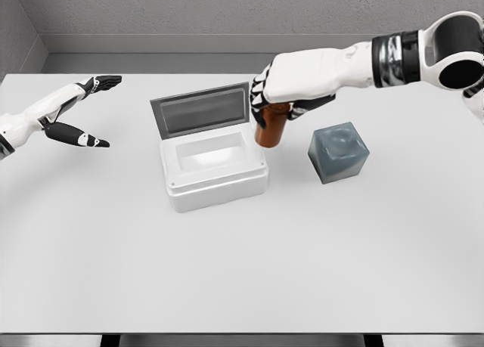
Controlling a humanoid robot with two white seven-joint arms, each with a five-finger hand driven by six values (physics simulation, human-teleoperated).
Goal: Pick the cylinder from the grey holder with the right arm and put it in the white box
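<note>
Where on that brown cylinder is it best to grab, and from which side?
Around its upper end, coming from above and the right, as the right hand does now. The cylinder stands about upright, so its round sides suit wrapping fingers, and its lower part stays free to drop into the white box.

The cylinder (271, 128) is coloured a rusty orange-brown, darker at its top. The holder (338, 152) is rendered in slate grey with a faint lighter swirl on its upper face. The box (215, 177) is seen in plain white, while its raised lid (202, 110) is shown in mid grey with a darker grey inner panel. The right hand (291, 82) and left hand (80, 113) are finished in white with black joints. The table (242, 271) is coloured pale grey, unpatterned
</note>
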